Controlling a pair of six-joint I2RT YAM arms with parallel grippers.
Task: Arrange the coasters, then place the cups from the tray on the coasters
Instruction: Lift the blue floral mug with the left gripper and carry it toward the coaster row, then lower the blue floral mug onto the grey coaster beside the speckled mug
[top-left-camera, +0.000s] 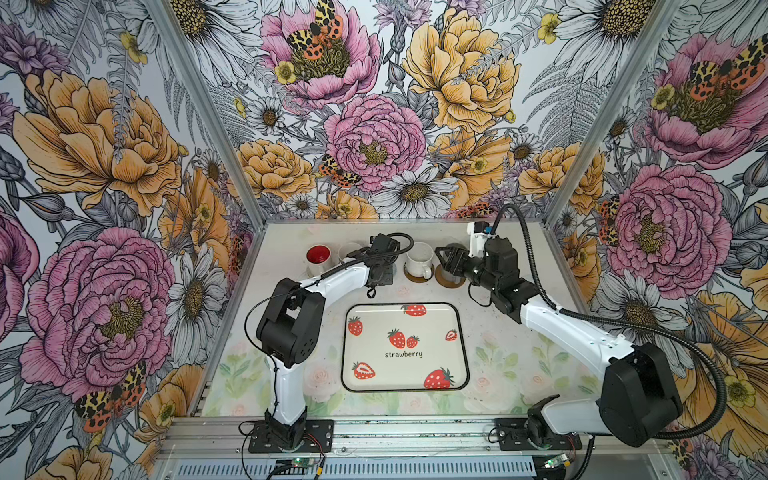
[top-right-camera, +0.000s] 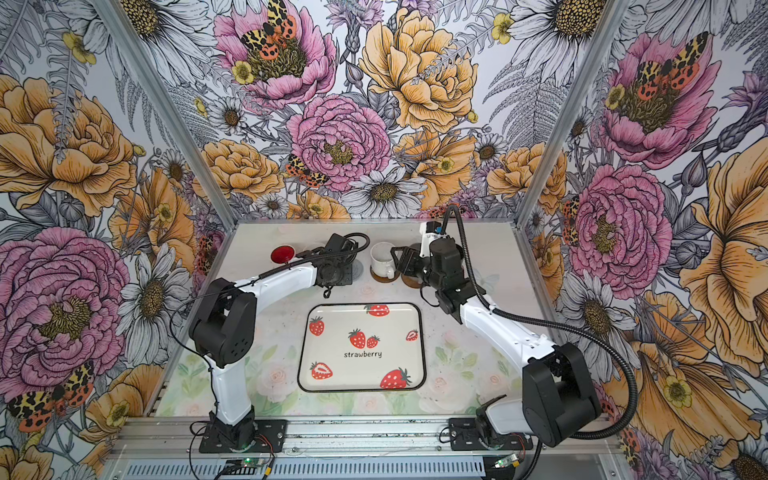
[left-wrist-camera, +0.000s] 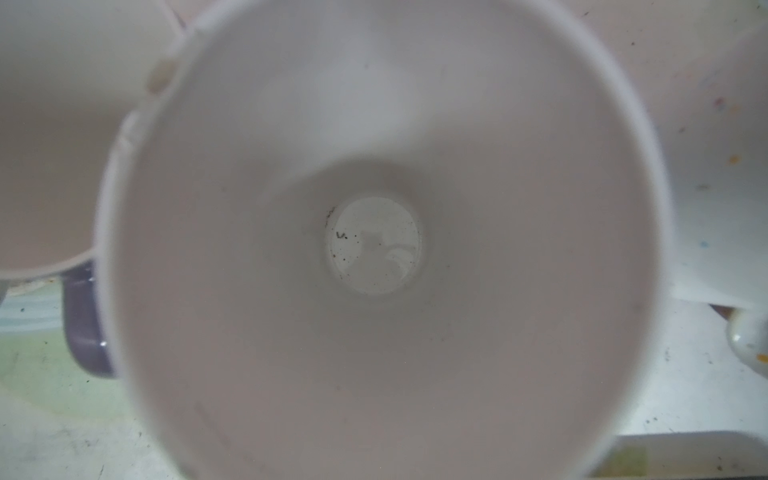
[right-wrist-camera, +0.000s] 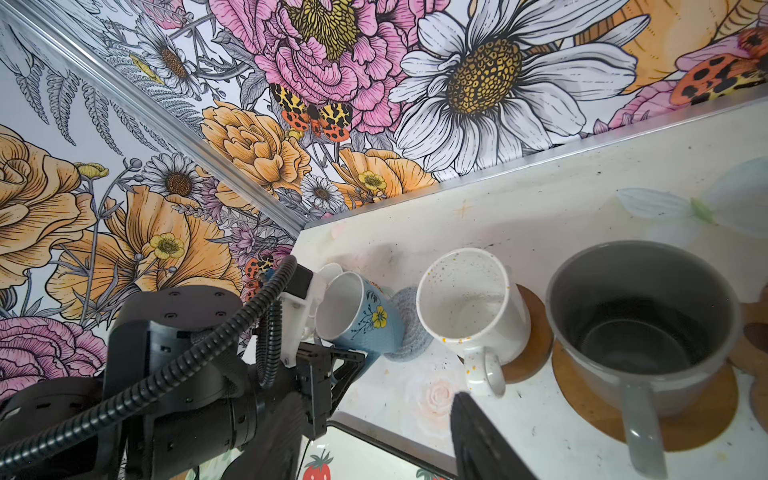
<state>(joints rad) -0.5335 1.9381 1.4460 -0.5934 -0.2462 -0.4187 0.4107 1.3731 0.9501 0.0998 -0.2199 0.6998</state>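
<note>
Floral wallpaper (top-left-camera: 374, 124) covers the three walls around a pale desk (top-left-camera: 494, 345) printed with faint roses. Nearest, along the front edge, runs a grooved metal rail (top-left-camera: 415, 432). Behind it lies the tray (top-left-camera: 436, 349) — smooth, cream, with rounded corners and a thin black rim — and nothing is on it. Bare desk is free on all its sides.

Farther back, the cups stand in one row near the back wall. At the left is a white cup with red inside (top-left-camera: 318, 254). Then comes another pale cup, and after it the light blue cup (right-wrist-camera: 365, 320), glossy with a painted flower, tilted over the round grey woven coaster (right-wrist-camera: 409, 328). The left pincer (right-wrist-camera: 332, 359) is closed on it, and whether it touches the coaster I cannot tell. A lilac handle (left-wrist-camera: 83, 328) shows just beside its rim.

Next is the speckled white cup (top-left-camera: 419, 257) on a plain brown disc (right-wrist-camera: 536, 336), then the wide grey cup (right-wrist-camera: 640, 328) on a second brown disc (right-wrist-camera: 582, 399). The right pincer (top-left-camera: 449, 258) hovers over this cup with jaws apart, gripping nothing.
</note>
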